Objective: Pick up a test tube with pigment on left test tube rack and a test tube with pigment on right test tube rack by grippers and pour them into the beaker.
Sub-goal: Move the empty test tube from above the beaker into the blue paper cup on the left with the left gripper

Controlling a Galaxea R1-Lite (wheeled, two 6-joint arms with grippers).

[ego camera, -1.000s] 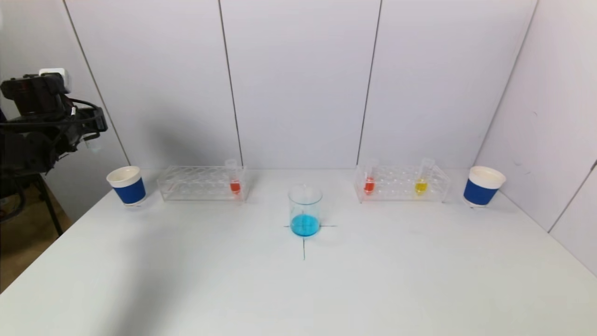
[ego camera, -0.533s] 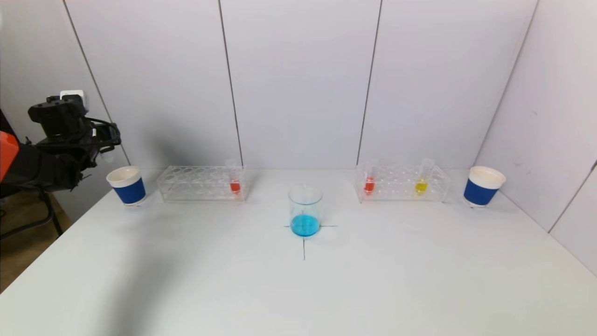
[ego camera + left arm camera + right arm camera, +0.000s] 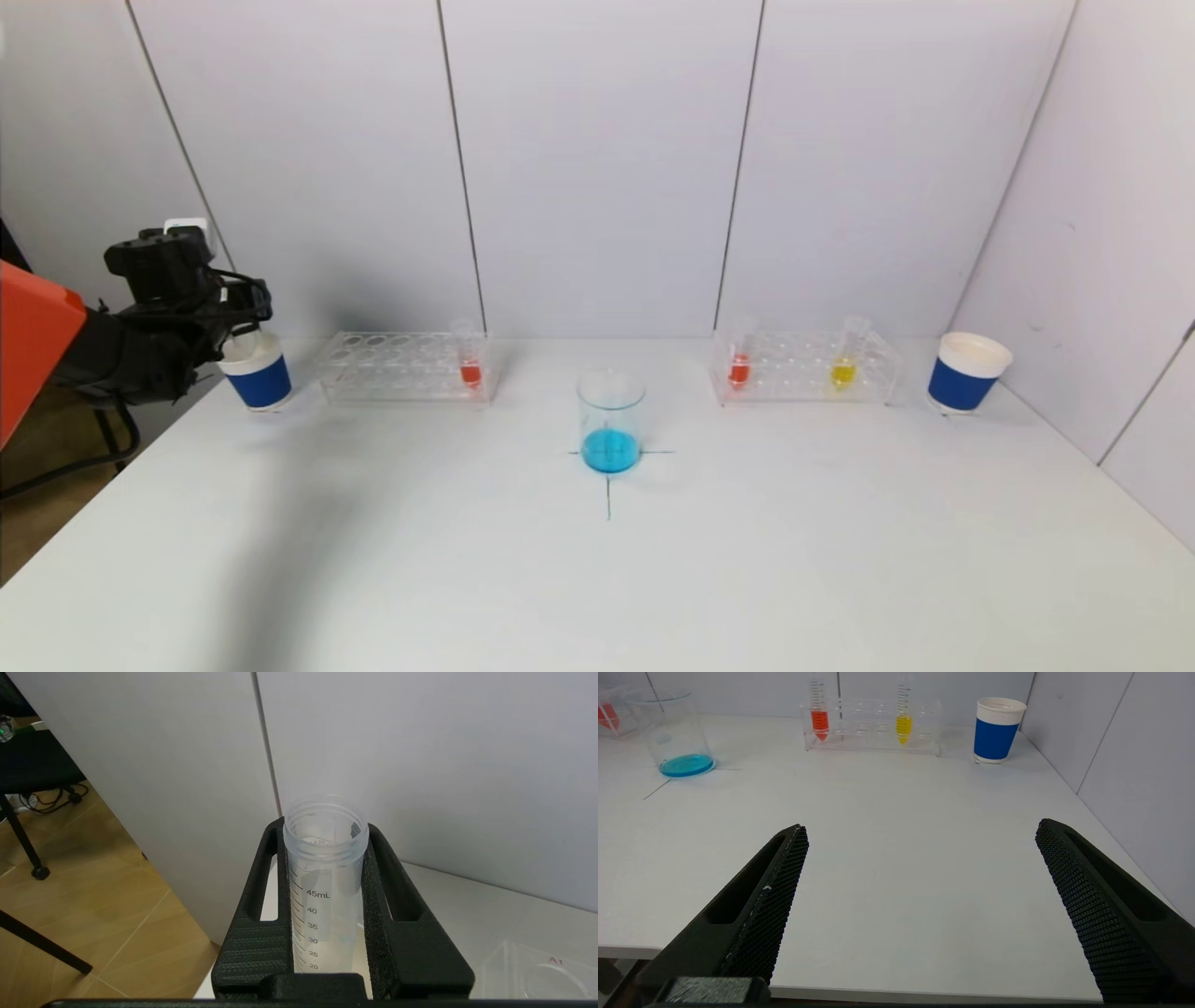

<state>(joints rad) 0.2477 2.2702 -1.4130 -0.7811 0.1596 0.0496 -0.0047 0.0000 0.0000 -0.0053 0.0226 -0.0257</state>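
My left gripper (image 3: 245, 322) is shut on a clear, empty-looking test tube (image 3: 324, 882) held upright, right above the left blue paper cup (image 3: 257, 375). The left rack (image 3: 392, 369) holds one tube with orange pigment (image 3: 470, 362). On the right rack (image 3: 803, 371) stand an orange tube (image 3: 739, 362) and a yellow tube (image 3: 844, 362). The beaker (image 3: 611, 422) sits mid-table with blue liquid in its bottom. My right gripper (image 3: 923, 827) is open and empty over the table's near edge, out of the head view.
A second blue paper cup (image 3: 967, 373) stands right of the right rack. A black cross is drawn under the beaker. White wall panels close the back and right side. The table's left edge drops to the floor beside my left arm.
My left arm has come down and to the right with the tube, from high beside the wall to just over the left cup. Nothing else has moved.
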